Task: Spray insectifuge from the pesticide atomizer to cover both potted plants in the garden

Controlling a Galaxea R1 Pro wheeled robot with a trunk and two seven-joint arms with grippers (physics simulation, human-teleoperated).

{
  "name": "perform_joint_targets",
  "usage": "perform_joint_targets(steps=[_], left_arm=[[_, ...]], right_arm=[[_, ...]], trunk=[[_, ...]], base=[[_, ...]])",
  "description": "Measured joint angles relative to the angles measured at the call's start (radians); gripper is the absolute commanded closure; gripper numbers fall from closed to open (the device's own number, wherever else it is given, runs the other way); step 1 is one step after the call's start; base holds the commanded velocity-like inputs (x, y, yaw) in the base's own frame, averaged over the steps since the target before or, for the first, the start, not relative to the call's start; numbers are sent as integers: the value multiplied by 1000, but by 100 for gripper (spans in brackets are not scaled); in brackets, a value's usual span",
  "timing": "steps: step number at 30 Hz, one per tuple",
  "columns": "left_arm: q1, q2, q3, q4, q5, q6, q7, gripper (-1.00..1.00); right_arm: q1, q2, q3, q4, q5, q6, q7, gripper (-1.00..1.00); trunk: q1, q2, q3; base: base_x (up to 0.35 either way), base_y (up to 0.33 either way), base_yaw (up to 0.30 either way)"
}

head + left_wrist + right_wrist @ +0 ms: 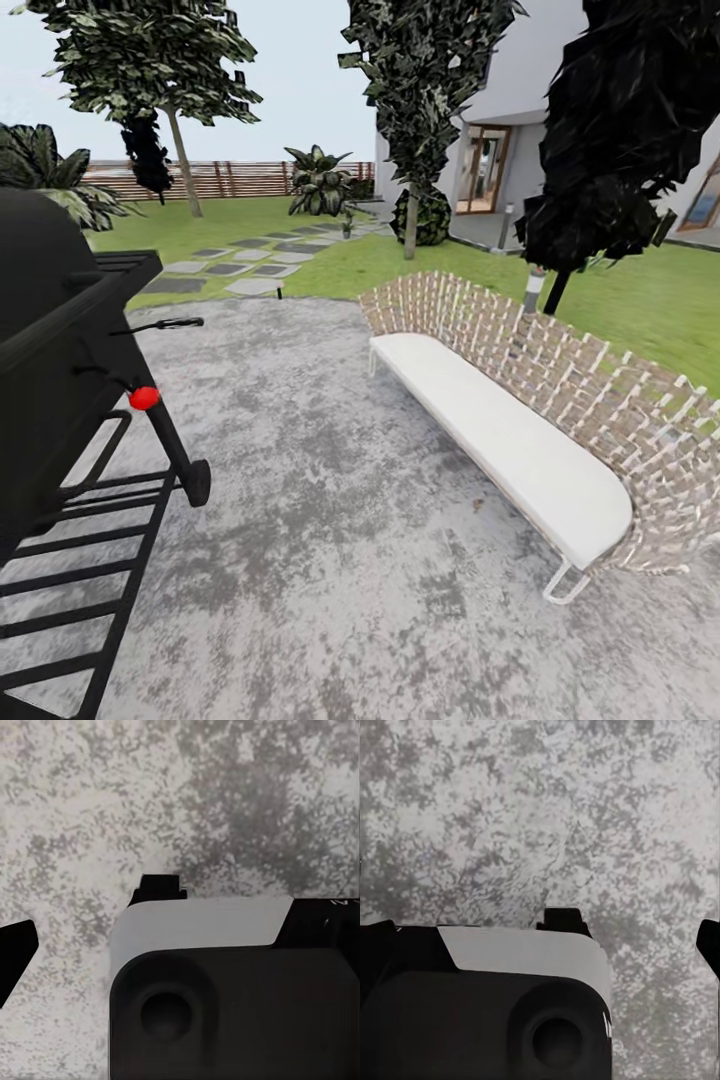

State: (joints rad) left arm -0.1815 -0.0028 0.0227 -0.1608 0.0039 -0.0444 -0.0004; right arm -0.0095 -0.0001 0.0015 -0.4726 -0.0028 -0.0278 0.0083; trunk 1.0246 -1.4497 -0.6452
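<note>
No legible text, brand, number or sign appears on any surface. In the left wrist view, a faint white mark [343, 901] sits at the edge of the dark gripper housing, cut off and too small to read. In the right wrist view, a small white mark [607, 1024] on the housing is equally unreadable.

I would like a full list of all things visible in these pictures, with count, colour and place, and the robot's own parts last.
grill: one, black with a red knob, left edge of the patio.
bench: one, white cushion and woven pale back, right of the patio.
patio: one, mottled grey, foreground.
stepping stones: several, grey and white, on the lawn behind.
trees: four, dark foliage, on the lawn.
fence: one, brown slats, far back.
house: one, pale grey, right background.
left end effector: black fingers, above the paving.
right end effector: black fingers, above the paving.
</note>
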Motion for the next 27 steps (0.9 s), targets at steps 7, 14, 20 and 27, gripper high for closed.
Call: perform_joint_targets(steps=[7, 14, 20, 27], left_arm=[[0, 0, 1, 0, 0, 0, 0, -100], [1, 0, 1, 0, 0, 0, 0, -100], [0, 0, 1, 0, 0, 0, 0, -100], [0, 0, 1, 0, 0, 0, 1, -100]], right_arm=[[0, 0, 0, 0, 0, 0, 0, -100], [0, 0, 0, 0, 0, 0, 0, -100], [-1, 0, 0, 0, 0, 0, 0, -100], [-1, 0, 0, 0, 0, 0, 0, -100]], trunk=[[0, 0, 0], [0, 0, 0], [0, 0, 0], [0, 0, 0]], base=[[285, -82, 290], [285, -85, 290], [285, -94, 290], [285, -95, 290]])
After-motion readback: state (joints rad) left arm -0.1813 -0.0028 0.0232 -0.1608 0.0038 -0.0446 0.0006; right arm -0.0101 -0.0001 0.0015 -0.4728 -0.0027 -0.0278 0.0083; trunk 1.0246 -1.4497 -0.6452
